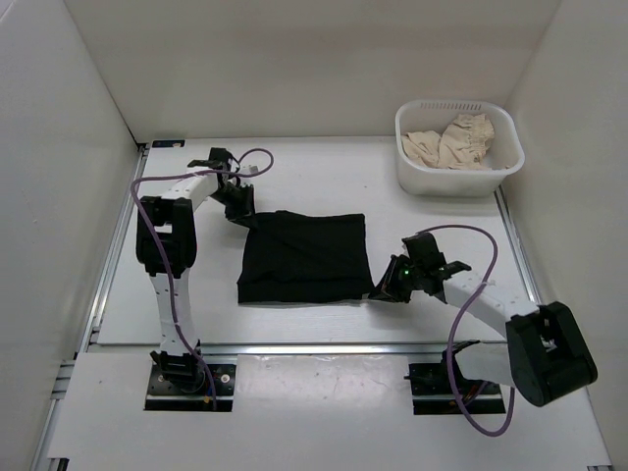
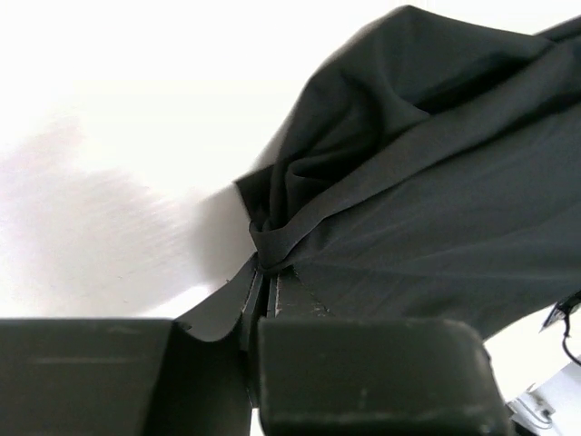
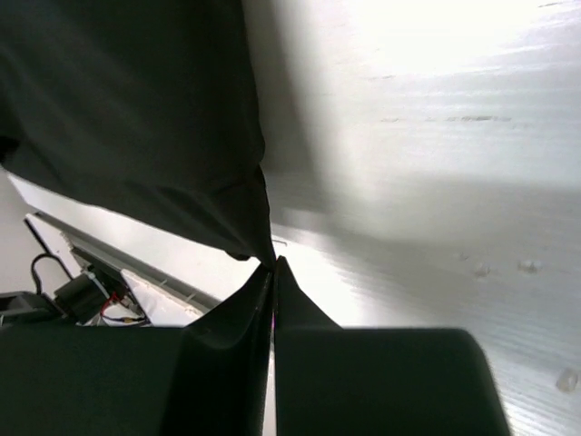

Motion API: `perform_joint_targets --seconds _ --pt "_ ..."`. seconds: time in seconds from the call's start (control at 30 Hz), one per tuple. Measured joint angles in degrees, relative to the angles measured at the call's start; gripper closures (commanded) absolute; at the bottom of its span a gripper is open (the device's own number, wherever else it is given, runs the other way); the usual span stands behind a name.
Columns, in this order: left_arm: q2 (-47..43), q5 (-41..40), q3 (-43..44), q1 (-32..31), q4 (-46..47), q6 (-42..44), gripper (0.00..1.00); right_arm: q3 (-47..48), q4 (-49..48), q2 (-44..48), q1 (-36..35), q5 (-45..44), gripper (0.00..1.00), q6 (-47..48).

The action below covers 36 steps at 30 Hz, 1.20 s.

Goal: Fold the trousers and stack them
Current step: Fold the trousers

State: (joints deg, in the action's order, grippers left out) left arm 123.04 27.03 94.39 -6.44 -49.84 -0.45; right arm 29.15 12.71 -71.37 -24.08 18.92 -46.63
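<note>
Left claw [image 2: 266, 277] clamped tight on trousers [image 1: 306, 257] corner; right claw [image 3: 272, 268] same; white table [image 1: 324, 182], white walls [image 1: 324, 69].

Tally: 1 pr black trousers [image 1: 306, 257], 2 grippers, i.e. L gripper [image 1: 245, 220] + R gripper [image 1: 379, 292], 1 white basket [image 1: 459, 183], beige cloth [image 1: 449, 144] inside (pcs uncountable), 1 table [image 1: 314, 172].

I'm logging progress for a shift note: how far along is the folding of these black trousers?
Done: the trousers lie folded into a compact rectangle on the table. In hand: the left gripper pinches the far-left corner, the right gripper the near-right corner, both shut. Left: probably another fold, then stacking; no stack shows yet.
</note>
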Motion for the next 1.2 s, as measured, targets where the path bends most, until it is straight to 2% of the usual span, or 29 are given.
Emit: perform_joint_targets --seconds 0.2,0.43,0.47,0.5,0.57,0.6,0.63,0.73,0.8,0.9,0.93,0.97,1.03,1.07,1.2 --pt "1.9 0.4 0.7 1.0 -1.3 -0.1 0.86 -2.9 0.5 7.2 -0.1 0.0 1.00 -0.3" --pt "2.3 0.6 2.0 0.9 -2.7 -0.4 0.86 -4.6 1.0 6.5 -0.1 0.9 1.00 1.0" --pt "2.4 0.8 2.1 0.9 -2.8 -0.5 0.84 -4.7 1.0 5.9 -0.1 1.0 0.96 1.4" --pt "2.4 1.0 2.2 1.0 -3.0 -0.5 0.79 -4.7 1.0 5.0 -0.1 1.0 0.82 1.7" --pt "2.4 0.7 2.4 1.1 -3.2 -0.3 0.64 -4.7 2.0 3.6 -0.1 1.0 0.68 3.0" --pt "2.4 0.5 2.5 1.3 -3.4 -0.1 0.53 -4.7 2.9 3.1 0.0 0.9 0.62 3.5" --pt "2.4 0.4 2.6 1.5 -3.5 0.0 0.46 -4.6 4.2 2.8 0.0 0.8 0.53 4.1" --pt "2.4 0.3 2.5 2.2 -4.0 0.0 0.32 -2.2 7.7 2.9 -0.1 0.5 0.44 6.6" --pt "2.4 0.1 2.2 2.5 -4.2 0.0 0.27 -0.5 9.9 3.4 -0.1 -0.2 0.41 8.4" --pt "2.2 0.3 1.7 2.8 -4.9 0.0 0.18 1.5 13.4 5.4 0.0 -1.1 0.32 10.7" --pt "2.0 0.2 1.7 3.0 -5.2 0.0 0.15 2.3 14.6 6.3 0.1 -1.5 0.23 11.4" --pt "1.8 0.0 1.7 3.1 -5.4 0.0 0.03 2.9 15.6 6.7 0.1 -2.0 0.18 11.8" --pt "1.1 -0.2 1.7 3.4 -6.1 0.1 0.00 5.2 18.5 7.2 0.4 -3.2 0.09 13.2" --pt "0.5 -0.5 1.7 3.8 -6.4 0.0 0.00 6.5 20.0 7.2 0.5 -4.0 0.01 13.9" --pt "-6.4 -4.1 0.2 7.5 -5.2 0.0 0.00 13.1 26.0 7.2 1.4 -7.3 0.01 17.1"
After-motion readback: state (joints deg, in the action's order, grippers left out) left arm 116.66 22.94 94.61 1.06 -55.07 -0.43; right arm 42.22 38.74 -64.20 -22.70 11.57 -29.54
